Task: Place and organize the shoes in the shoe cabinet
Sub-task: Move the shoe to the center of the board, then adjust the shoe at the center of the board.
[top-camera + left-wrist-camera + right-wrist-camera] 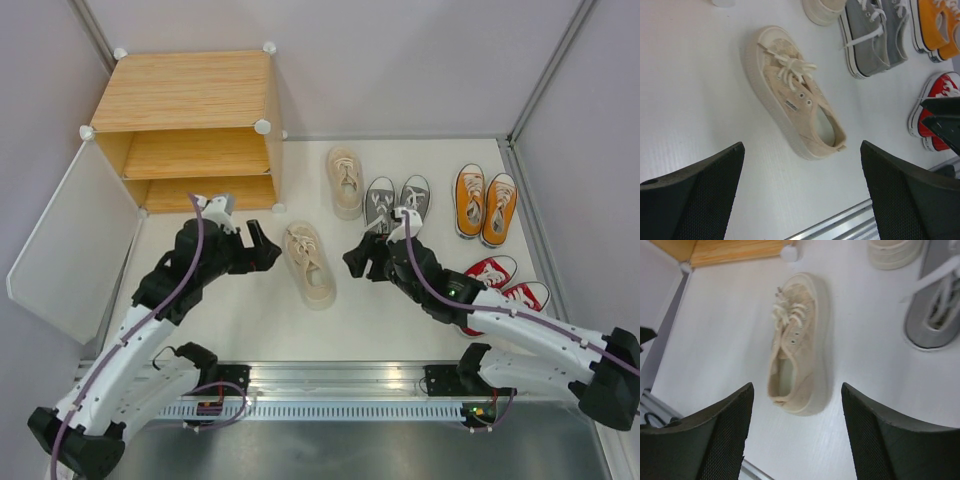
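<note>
While both arms reach inward over the table (250,320), a single cream shoe (308,263) lies between their ends.

Far left: the shoe cabinet (185,90) stands in the back left corner, its white door panel (65,240) swung open towards the left wall. The middle shelf and both compartments face the arms.

Left gripper (802,150): jaws spread fully wide, nothing held. It sits just left of the cream shoe, apart from it, in front of the cabinet's lower compartment.

Cream shoe: upright on its sole, toe towards the cabinet, heel towards the near edge, slightly angled. Neither gripper touches it.

Right gripper (796,386): jaws parted wide, nothing held. It sits just right of the shoe, fingers pointing at it with a gap between.

Further right: the second cream shoe (345,182) lies near the cabinet's right foot. The grey pair (397,203) lies beside it, the orange pair (485,205) near the right wall, and the red pair (505,285) partly hidden under the right arm.

Surface: white, smooth, with a metal rail (330,385) along the near edge carrying the arm bases. Plain pale grey walls (400,60) enclose the table at the back and both sides.
</note>
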Robot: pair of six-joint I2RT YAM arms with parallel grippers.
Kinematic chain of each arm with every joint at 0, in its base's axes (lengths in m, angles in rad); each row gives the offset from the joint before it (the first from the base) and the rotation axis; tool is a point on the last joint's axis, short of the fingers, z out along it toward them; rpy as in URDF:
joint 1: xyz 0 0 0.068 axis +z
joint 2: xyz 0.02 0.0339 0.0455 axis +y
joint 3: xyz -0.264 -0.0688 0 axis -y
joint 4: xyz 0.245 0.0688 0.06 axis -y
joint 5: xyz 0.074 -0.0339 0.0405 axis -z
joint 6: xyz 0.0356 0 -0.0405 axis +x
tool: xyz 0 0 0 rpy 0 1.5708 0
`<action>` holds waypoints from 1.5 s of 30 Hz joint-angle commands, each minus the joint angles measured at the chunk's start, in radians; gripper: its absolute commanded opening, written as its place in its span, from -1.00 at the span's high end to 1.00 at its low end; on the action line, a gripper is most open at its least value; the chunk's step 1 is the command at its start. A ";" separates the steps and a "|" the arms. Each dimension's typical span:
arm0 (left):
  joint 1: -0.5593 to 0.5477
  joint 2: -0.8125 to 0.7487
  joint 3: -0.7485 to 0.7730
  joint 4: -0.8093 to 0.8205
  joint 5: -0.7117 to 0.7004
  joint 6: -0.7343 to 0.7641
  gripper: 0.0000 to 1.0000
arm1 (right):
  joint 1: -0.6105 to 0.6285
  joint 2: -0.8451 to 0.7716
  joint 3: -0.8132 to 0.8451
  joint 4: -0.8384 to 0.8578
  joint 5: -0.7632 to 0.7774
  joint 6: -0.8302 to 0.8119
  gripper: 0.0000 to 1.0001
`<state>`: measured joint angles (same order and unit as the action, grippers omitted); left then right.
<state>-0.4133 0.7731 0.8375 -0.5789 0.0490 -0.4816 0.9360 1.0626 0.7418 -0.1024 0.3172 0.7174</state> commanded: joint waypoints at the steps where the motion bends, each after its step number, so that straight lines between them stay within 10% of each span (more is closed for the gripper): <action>1: -0.173 0.043 -0.035 0.078 -0.032 -0.164 -0.99 | -0.061 -0.101 -0.082 -0.059 0.082 -0.001 -0.52; 10: -0.384 0.328 -0.060 0.097 -0.307 -0.236 -0.94 | -0.170 -0.208 -0.200 -0.089 0.042 -0.035 -0.55; 29: -0.387 0.529 -0.152 0.407 -0.310 -0.304 -0.68 | -0.250 -0.231 -0.303 -0.011 -0.027 -0.110 -0.56; 40: -0.387 0.445 -0.210 0.303 -0.397 -0.272 0.74 | -0.270 -0.222 -0.323 0.023 -0.049 -0.110 -0.55; 45: -0.387 0.430 -0.074 0.087 -0.501 -0.147 0.95 | -0.272 -0.201 -0.334 0.046 -0.066 -0.099 -0.54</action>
<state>-0.7986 1.2358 0.6643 -0.3515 -0.3454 -0.7261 0.6693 0.8547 0.4171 -0.1085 0.2699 0.6140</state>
